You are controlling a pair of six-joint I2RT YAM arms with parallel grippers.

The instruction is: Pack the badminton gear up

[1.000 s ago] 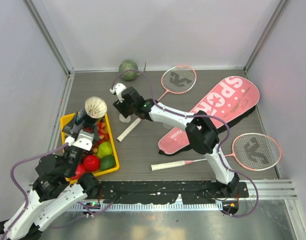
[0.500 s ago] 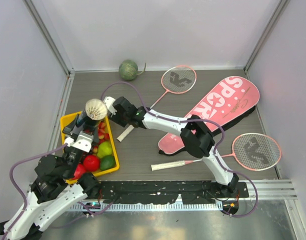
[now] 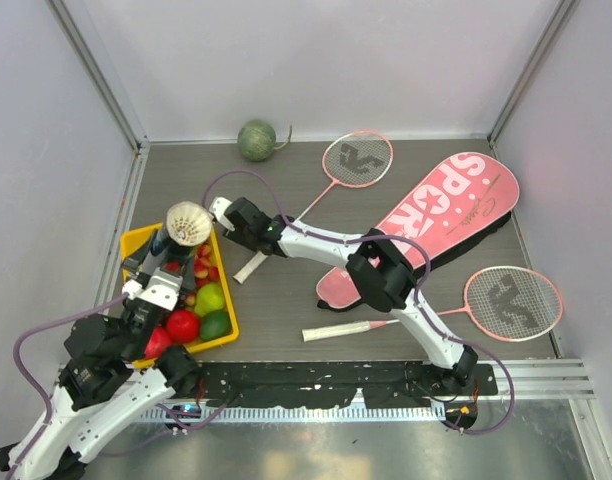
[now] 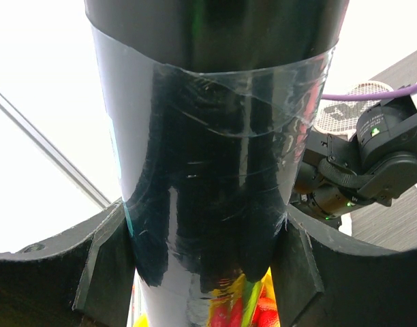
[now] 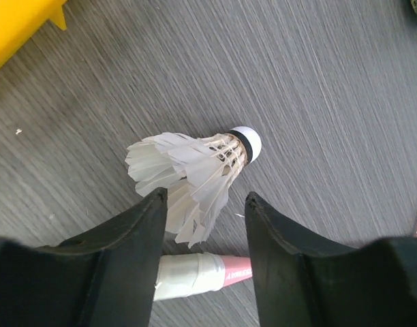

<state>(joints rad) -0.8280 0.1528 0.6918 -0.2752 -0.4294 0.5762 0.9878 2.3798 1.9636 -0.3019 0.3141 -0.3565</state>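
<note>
Packing had barely started: left gripper clasped the black tube topped by a shuttlecock, right gripper straddled a second shuttlecock, jaws part-open, rackets loose.

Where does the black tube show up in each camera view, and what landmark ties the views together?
Top external: black tube stands at left, over the yellow tray.
Left wrist: it fills the centre, clamped in the left end effector.
Right wrist: not in it.
Shared landmark: pink racket; its head also shows in left wrist, its taped handle in right wrist.
</note>
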